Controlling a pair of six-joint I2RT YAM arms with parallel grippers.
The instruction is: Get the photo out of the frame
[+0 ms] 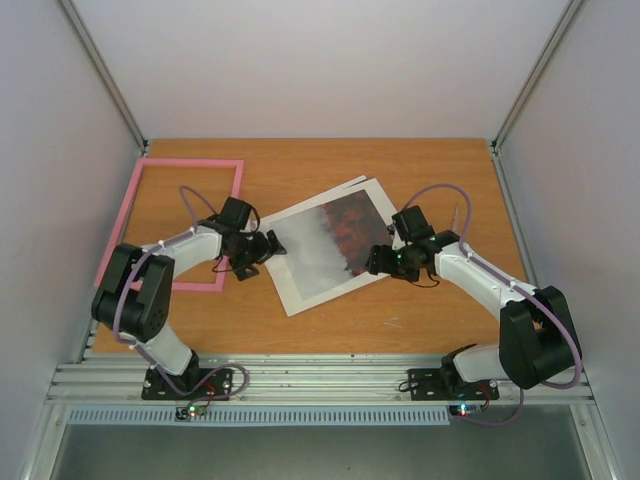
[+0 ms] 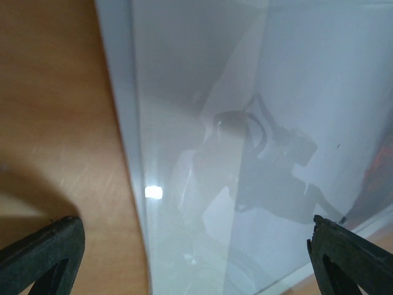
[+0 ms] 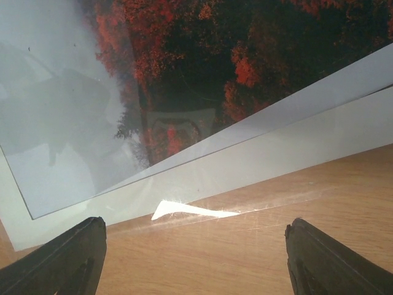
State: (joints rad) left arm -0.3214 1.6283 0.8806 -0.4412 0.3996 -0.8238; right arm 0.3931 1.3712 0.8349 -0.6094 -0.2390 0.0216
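Left arm (image 1: 135, 295) hides parts of frame (image 1: 190, 162); photo (image 3: 202, 61) cropped in wrist views.

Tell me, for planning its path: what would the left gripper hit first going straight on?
Probably the pale end of the photo, lying just ahead of the open left gripper; depth is unclear.

wooden table (image 1: 400, 160) enclosed by plain white walls (image 1: 320, 60), evenly lit.

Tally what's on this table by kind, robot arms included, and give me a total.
Pink frame: 1
Photo: 1
White sheet under the photo: 1
Robot arms: 2 (left arm, right arm)
Total: 5
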